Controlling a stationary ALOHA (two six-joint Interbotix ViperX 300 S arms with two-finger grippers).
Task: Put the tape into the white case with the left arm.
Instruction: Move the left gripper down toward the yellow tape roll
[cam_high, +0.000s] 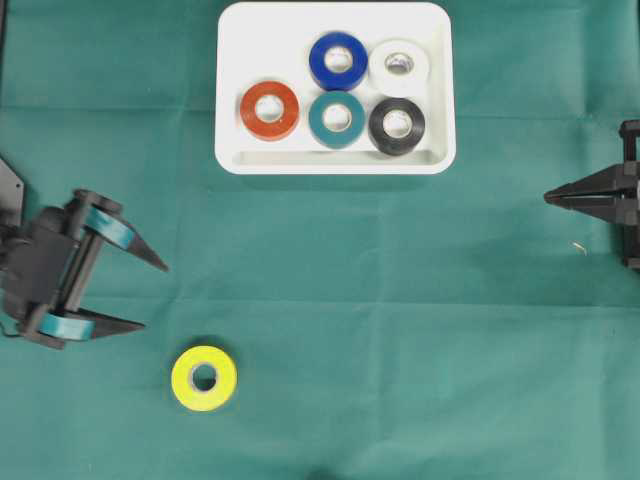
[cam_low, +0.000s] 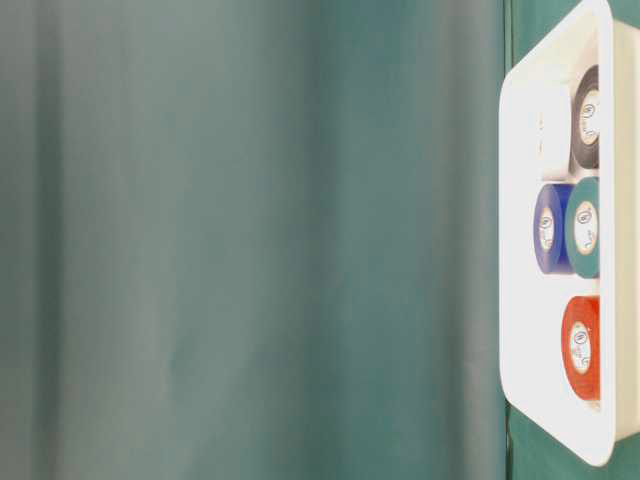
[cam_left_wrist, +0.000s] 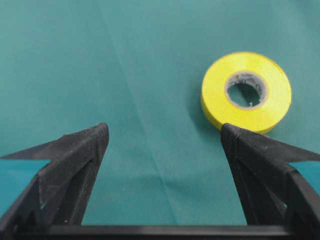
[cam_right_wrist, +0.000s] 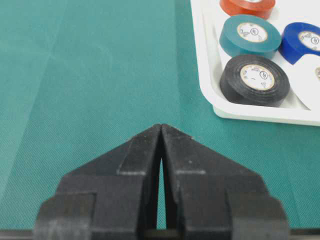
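- The yellow tape roll (cam_high: 204, 378) lies flat on the green cloth (cam_high: 400, 300) at the lower left of the overhead view, well apart from the white case (cam_high: 335, 165) at the top centre.
- The case holds 5 rolls: red (cam_high: 269, 110), teal (cam_high: 337, 119), black (cam_high: 397, 126), blue (cam_high: 338, 61) and white (cam_high: 399, 67).
- The left gripper (cam_high: 155, 296) sits at the left edge, up and left of the yellow roll, jaws spread wide, holding nothing.
- The right gripper (cam_high: 550, 197) rests at the right edge, fingers pressed together, empty.
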